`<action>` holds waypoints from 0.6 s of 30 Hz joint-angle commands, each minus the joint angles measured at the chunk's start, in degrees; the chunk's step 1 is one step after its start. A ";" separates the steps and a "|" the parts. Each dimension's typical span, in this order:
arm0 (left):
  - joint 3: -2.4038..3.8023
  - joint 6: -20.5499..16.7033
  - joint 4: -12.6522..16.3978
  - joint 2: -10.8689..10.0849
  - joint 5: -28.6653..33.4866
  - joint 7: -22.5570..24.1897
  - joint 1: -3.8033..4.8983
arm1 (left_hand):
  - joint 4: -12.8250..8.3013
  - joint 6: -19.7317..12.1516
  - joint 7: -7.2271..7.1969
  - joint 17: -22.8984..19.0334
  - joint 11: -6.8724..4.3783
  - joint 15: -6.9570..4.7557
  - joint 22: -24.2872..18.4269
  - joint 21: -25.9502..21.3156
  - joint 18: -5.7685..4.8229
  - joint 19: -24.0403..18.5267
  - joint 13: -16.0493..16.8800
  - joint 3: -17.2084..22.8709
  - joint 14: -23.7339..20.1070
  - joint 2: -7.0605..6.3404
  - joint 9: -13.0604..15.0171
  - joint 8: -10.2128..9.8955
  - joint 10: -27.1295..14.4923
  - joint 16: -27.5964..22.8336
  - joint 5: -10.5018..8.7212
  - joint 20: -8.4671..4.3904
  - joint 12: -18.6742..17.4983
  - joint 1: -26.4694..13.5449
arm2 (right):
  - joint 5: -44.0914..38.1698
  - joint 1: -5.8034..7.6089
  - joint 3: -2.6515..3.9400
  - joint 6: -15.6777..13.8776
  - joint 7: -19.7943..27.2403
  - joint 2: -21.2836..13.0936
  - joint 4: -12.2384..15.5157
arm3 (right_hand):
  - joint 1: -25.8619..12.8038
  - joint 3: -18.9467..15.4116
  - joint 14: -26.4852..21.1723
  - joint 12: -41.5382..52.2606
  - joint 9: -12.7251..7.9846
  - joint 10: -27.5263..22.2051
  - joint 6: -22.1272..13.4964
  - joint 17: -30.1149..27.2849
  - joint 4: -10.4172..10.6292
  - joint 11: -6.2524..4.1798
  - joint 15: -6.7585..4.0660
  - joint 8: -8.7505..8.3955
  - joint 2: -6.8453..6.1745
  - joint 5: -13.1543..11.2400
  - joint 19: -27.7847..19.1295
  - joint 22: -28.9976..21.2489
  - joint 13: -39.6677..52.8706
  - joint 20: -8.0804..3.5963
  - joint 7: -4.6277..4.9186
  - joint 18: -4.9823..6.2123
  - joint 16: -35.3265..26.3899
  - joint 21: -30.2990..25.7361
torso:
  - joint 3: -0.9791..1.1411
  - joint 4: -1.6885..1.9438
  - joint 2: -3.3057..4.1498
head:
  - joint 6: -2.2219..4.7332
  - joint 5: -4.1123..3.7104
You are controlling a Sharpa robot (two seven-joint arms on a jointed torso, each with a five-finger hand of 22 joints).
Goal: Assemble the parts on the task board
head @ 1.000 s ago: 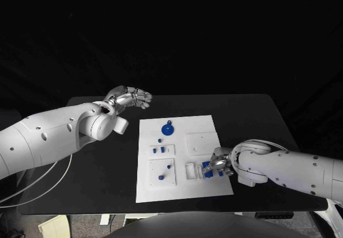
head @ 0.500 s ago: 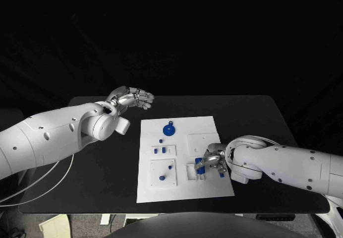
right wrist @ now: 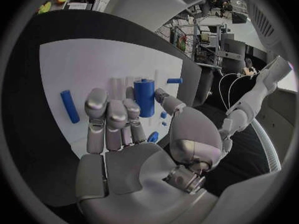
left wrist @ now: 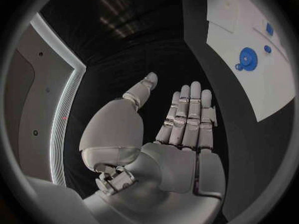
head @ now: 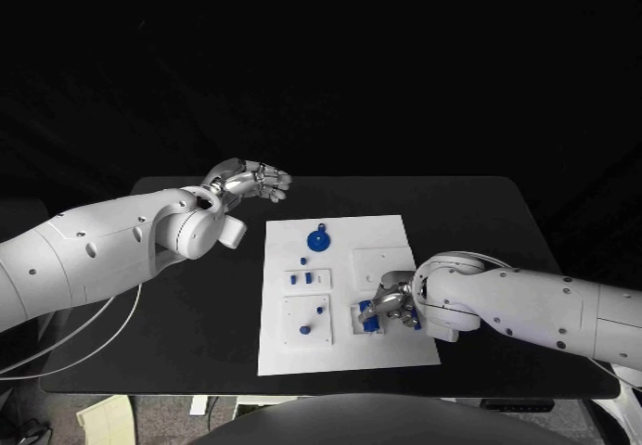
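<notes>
Two fat white arms are gleaming, smooth glossy shells dotted with small dark screw holes. A round white wrist housing is capping each. The left hand and right hand are shining silver, segmented metal. White cables are looping under the left arm.

A black table with rounded corners stands before a dark backdrop, and its matte top is bare toward the far edge. Off its near left side two thin white cables hang in a loose curve. Below that corner, on the floor, lies a pale flat object — what it is cannot be told.
</notes>
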 commanded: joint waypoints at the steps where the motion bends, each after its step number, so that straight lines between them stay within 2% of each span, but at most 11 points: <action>1: 0.04 0.57 0.19 0.13 0.29 0.26 0.05 | 0.20 -0.30 -0.21 0.08 0.23 0.07 0.07 -0.34 0.83 0.25 -0.10 0.00 0.50 -0.02 -0.07 0.28 0.03 -0.22 -0.10 0.06 -0.36 -0.27 | -0.56 -0.02 -0.07 2.43 -0.37 0.29 -0.20 | -0.75 0.09 0.15 -0.37 -0.06 -0.38 0.83 0.08 0.07 0.04 -0.31 -0.38 -0.17 -0.23 -0.07 0.87 0.07 0.25 0.31 4.89 -0.21 0.25 | 0.03 -0.06 -0.03 | -0.02 0.17; 10: 0.04 0.61 0.21 0.16 0.29 0.24 0.05 | 0.21 -0.30 -0.21 0.12 0.23 0.08 0.09 -0.36 0.83 0.25 -0.09 0.00 0.51 -0.03 -0.08 0.29 0.03 -0.26 -0.10 0.07 -0.37 -0.27 | -1.69 -0.04 -0.17 2.79 -0.30 1.03 -1.13 | -1.26 -0.04 0.16 -0.47 -0.09 -0.45 0.95 0.14 0.04 0.02 -0.34 -0.51 -0.43 -0.24 -0.11 0.85 0.06 0.27 0.29 4.89 -0.28 0.27 | 0.05 -0.04 -0.01 | 0.13 0.58; 18: 0.04 0.55 0.27 0.16 0.29 0.28 0.05 | 0.22 -0.31 -0.21 0.15 0.23 0.08 0.10 -0.37 0.82 0.25 -0.09 0.01 0.51 -0.03 -0.08 0.30 0.02 -0.28 -0.10 0.07 -0.37 -0.28 | -1.62 -0.05 -0.64 2.91 -0.18 1.57 -1.94 | -1.48 -0.10 0.17 -0.58 -0.11 -0.56 0.99 0.18 -0.05 0.01 -0.35 -0.59 -0.80 -0.25 -0.13 0.85 0.00 0.27 0.27 4.89 -0.33 0.28 | 0.04 -0.06 -0.04 | 0.05 0.74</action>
